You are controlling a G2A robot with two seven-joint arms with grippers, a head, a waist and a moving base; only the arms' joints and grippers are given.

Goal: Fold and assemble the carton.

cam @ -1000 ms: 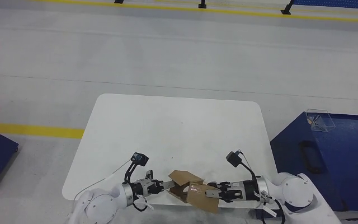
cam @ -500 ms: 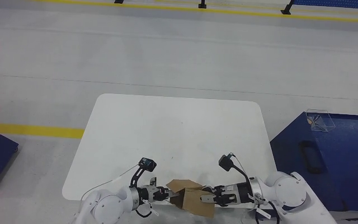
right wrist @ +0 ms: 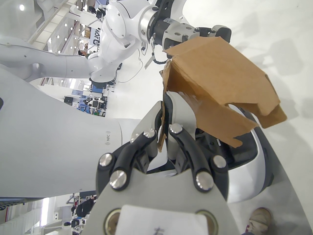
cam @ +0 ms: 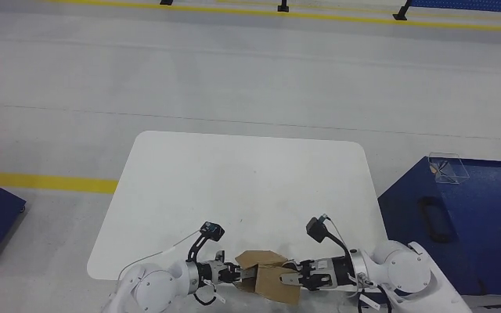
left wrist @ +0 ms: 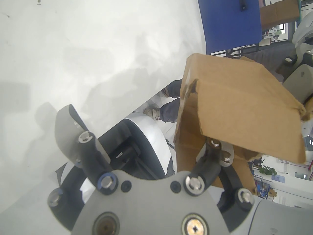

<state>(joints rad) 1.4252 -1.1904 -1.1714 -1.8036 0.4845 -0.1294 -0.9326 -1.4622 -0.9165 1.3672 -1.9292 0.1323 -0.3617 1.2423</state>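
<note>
- Though unclear from above, right jaws clamp flat on a carton (right wrist: 220,74) flap edge in the wrist view.
- Left jaws gape wide, one finger (left wrist: 211,158) tucked behind a flap in the carton's open end.

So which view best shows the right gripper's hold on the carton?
Right wrist view: the right gripper pinches a flap of the carton close up. Top view shows them small; left wrist view shows the carton's other side.
</note>
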